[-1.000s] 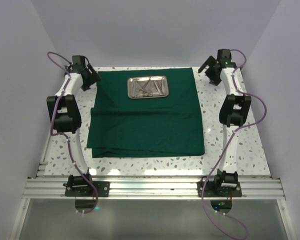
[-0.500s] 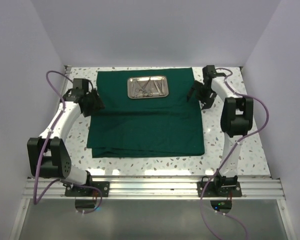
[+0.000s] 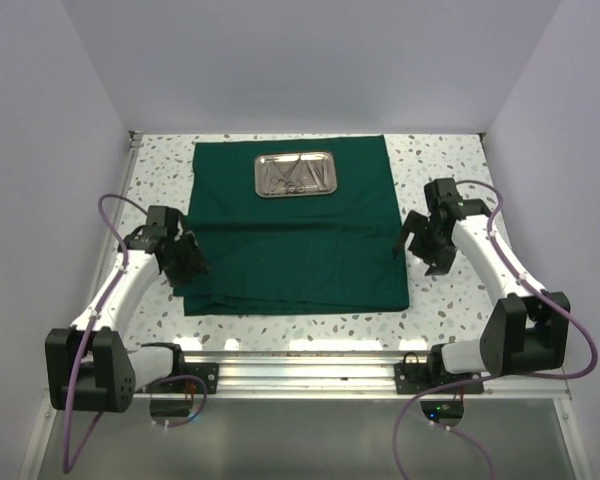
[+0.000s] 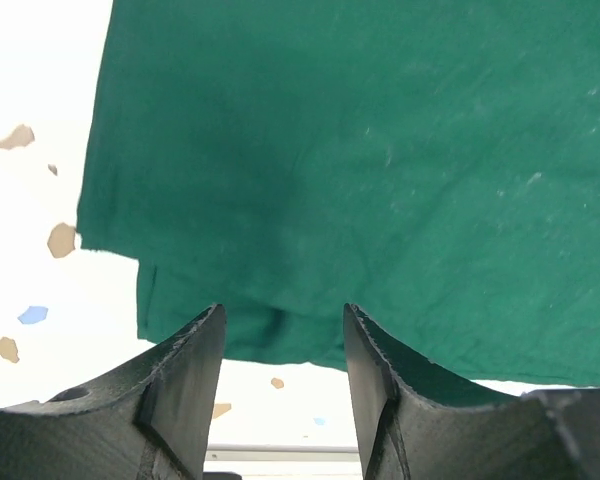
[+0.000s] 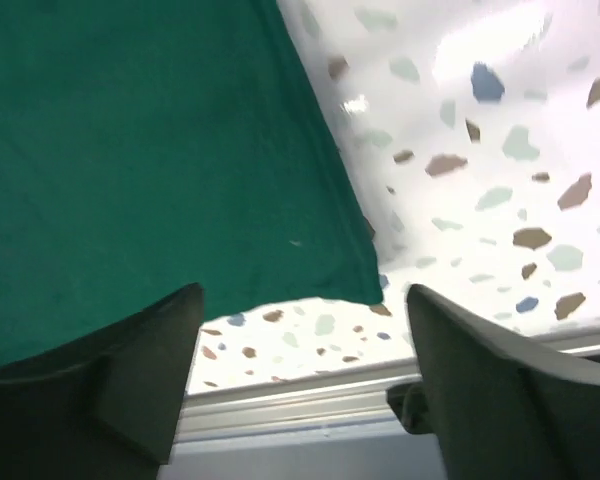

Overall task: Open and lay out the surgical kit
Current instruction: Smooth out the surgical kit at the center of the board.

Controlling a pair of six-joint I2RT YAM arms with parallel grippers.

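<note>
The surgical kit's dark green cloth (image 3: 295,250) lies spread flat on the table. A shiny steel tray (image 3: 296,174) with slim silver instruments in it rests on the cloth's far part. My left gripper (image 3: 187,268) hangs open at the cloth's near-left edge. In the left wrist view the left gripper (image 4: 282,315) has nothing between its fingers, and the layered corner of the cloth (image 4: 360,150) lies just beyond them. My right gripper (image 3: 417,252) is open beside the cloth's right edge. The right gripper (image 5: 302,290) hovers a little short of the cloth's (image 5: 150,150) near-right corner, holding nothing.
The speckled white table (image 3: 450,170) shows on both sides of the cloth. A metal rail (image 3: 300,375) runs along the near edge and carries both arm bases. Pale walls close in the left, right and back.
Both arms have swung from the table's far corners down along the cloth's sides toward its near corners. The left jaws have narrowed. Cloth and tray have not moved.
</note>
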